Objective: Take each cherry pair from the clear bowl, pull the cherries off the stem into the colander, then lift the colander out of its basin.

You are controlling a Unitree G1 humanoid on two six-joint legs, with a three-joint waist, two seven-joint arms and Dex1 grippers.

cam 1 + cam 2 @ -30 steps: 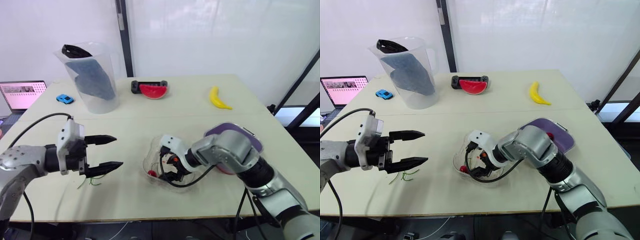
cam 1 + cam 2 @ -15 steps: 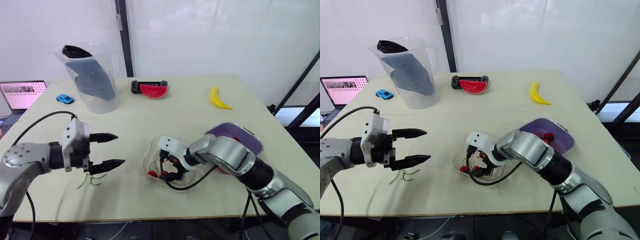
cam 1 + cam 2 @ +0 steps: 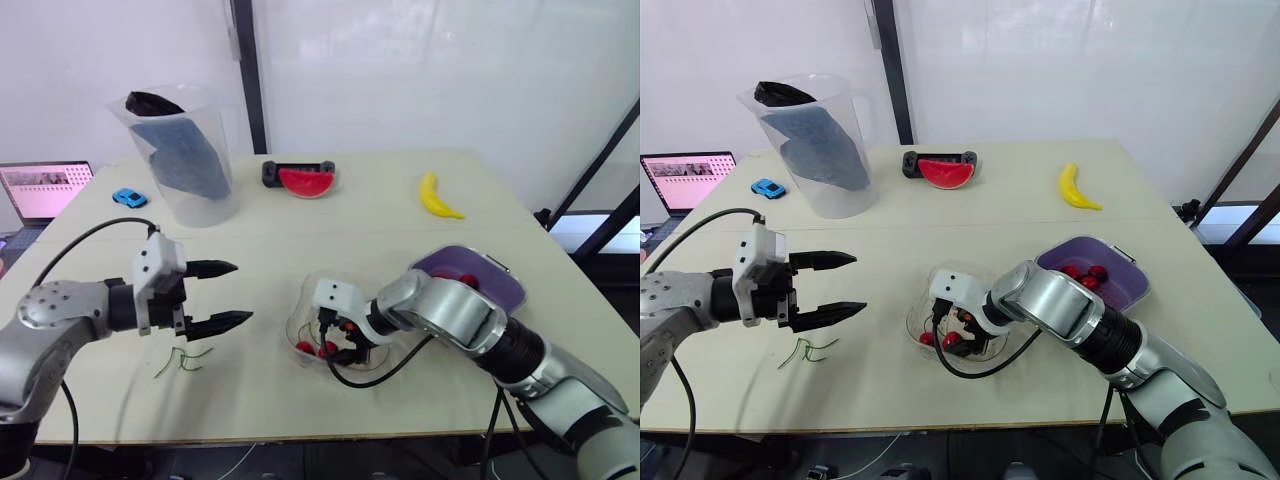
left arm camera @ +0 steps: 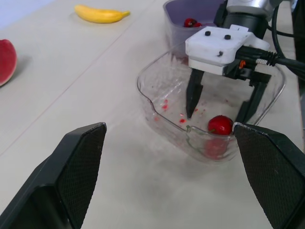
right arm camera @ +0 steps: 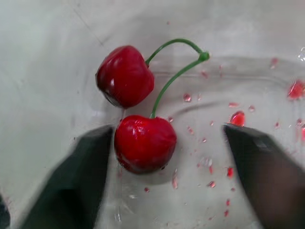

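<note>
Closest to me, the robot's right pincer (image 4: 214, 118) is already down inside the clear plastic bowl (image 4: 139, 85), its two black fingers spread apart and grasping nothing yet. The red cherry pair on its forked green stem (image 5: 145, 143) lies on the bowl floor right at those fingertips: one cherry sits in the gap, hard by one finger, the second lies just beyond it, and the stems arch on further to their joint. So the pair's long axis runs away from the pincer, roughly along its reach. I judge that closing would catch the fruit, not the stem. The left pincer (image 3: 242, 292) hangs released and empty above the pale bench (image 3: 350, 215), well apart to the left of the bowl, over some loose green stems (image 3: 180, 357). Just past the bowl on the right stands the purple colander (image 3: 1127, 280), red cherries (image 3: 1080, 272) already in it.
</note>
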